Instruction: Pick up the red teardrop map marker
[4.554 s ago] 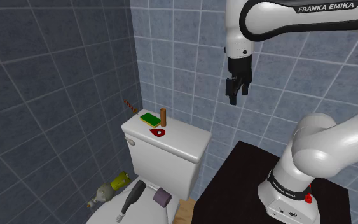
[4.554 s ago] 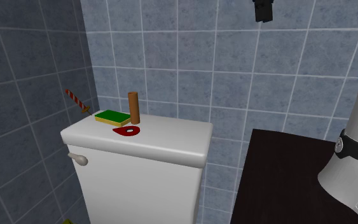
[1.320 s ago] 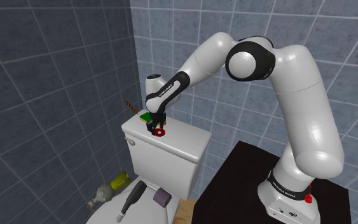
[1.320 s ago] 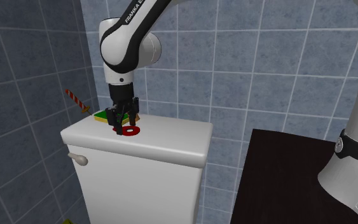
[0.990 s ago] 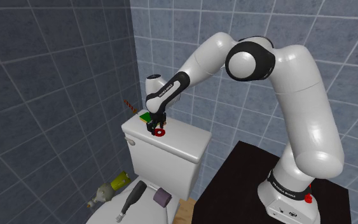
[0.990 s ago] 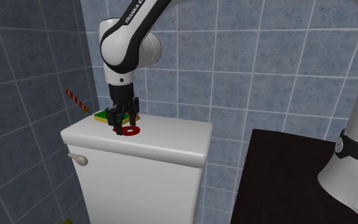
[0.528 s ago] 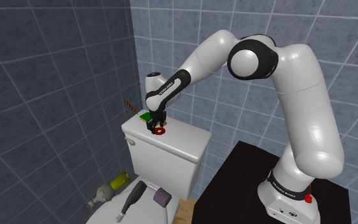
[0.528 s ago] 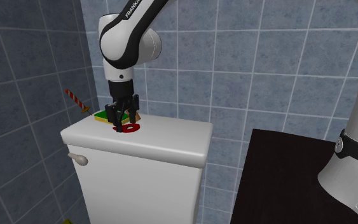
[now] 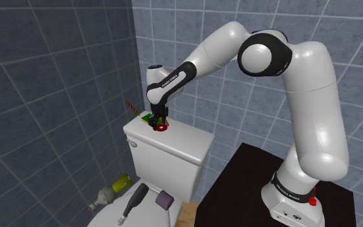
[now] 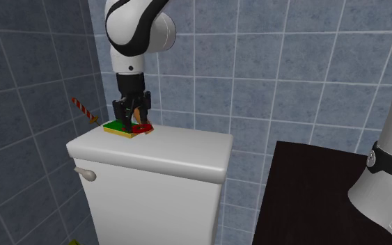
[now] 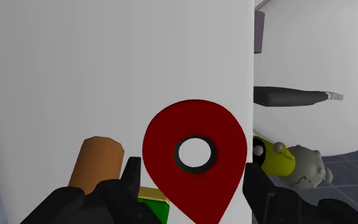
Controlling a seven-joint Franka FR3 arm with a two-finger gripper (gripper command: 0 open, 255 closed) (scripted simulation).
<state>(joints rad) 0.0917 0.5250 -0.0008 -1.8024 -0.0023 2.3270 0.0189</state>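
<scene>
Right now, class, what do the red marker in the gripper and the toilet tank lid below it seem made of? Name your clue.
The red marker: flat, even dark red, matte, black ring round its hole; possibly plastic, not certain. The tank lid: plain white, smooth, softly shaded, rounded edges; looks like glazed ceramic, though drawn plain.

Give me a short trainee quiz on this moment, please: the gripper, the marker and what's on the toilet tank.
1. True or false: the gripper is shut on the red map marker.
2. What stands beside the green sponge on the toilet tank lid? A) brown cylinder B) blue cup C) white bottle
3. Fill in: the marker has a round ___ in its wide part.
Key: 1 true; 2 A; 3 hole.
</scene>
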